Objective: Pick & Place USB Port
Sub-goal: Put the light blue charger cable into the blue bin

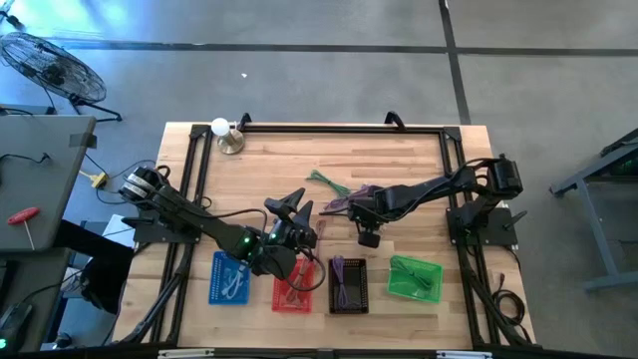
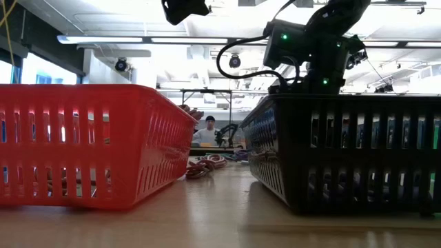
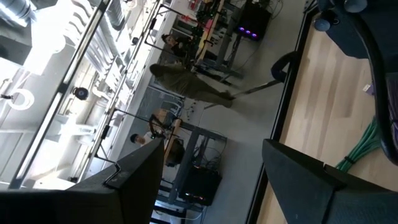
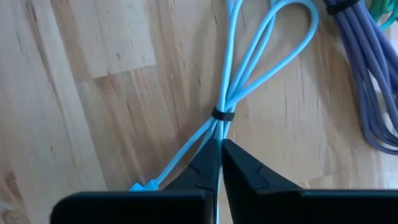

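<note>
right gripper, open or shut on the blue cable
Shut on the blue cable: in the right wrist view the right gripper has its fingertips pressed together at the bundle, just below its black tie.

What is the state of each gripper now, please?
Left gripper: open, holding nothing, raised above the red basket.
Right gripper: closed on the blue cable lying on the table.

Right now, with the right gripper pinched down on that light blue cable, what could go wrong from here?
The right gripper is shut on the blue cable only just below its tie, so the bundle may slip out or swing when lifted. The purple cable lies close beside it and could snag and come along. The left gripper hangs open near the red bin, so the arms might crowd each other on the way to the blue bin.
</note>
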You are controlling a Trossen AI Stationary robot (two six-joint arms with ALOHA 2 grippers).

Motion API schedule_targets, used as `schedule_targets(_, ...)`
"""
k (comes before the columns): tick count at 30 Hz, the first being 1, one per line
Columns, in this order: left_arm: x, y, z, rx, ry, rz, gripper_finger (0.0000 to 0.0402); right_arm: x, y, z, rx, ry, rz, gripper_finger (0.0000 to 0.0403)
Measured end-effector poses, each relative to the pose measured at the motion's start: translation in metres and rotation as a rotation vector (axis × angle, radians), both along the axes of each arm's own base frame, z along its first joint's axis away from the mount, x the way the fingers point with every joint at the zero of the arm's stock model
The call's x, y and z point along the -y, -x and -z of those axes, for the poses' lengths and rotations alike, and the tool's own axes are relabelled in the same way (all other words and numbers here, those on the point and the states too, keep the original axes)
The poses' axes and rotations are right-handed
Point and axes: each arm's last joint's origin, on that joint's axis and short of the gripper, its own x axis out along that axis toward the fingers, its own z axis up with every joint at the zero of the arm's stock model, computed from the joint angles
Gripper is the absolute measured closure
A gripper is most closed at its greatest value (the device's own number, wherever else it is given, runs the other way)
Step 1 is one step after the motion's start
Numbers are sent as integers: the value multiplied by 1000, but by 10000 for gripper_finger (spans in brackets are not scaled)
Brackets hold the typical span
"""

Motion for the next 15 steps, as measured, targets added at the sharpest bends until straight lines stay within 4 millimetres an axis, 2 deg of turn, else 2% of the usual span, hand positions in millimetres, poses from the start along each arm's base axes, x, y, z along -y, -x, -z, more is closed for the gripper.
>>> schedule_targets(11, 0, 0, 0, 17, 9, -1, 136, 0, 3, 0, -28, 44, 0, 401)
schedule_targets(15, 0, 0, 0, 28, 15, -1, 136, -3, 6, -8, -14, 48, -5, 402)
